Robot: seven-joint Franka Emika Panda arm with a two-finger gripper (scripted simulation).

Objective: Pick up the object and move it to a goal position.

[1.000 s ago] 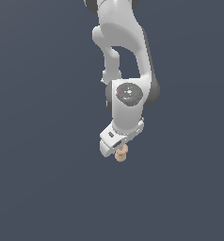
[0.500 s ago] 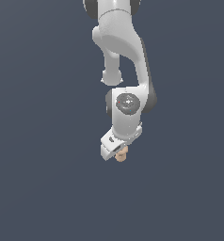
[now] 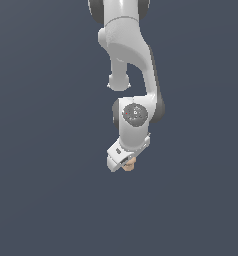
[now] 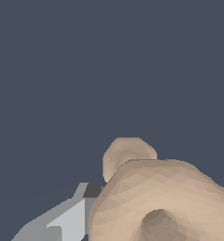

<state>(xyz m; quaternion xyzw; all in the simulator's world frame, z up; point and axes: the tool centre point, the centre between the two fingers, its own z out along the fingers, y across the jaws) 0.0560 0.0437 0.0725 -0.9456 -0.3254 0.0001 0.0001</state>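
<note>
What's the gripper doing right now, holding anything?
Gripper: shut on the peach-tan object, which fills the lower right of the wrist view.

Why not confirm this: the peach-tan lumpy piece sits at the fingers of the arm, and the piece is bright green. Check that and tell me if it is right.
Not quite. The piece is at the fingers, but it is peach-tan, not bright green. The wrist view shows its tan lumpy surface in the lower right of the frame beside a grey finger, and the exterior view shows the same tan bit under the gripper.

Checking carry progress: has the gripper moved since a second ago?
Yes. The gripper, shut on the peach piece, sits slightly lower against the frame edges in the exterior view.
</note>
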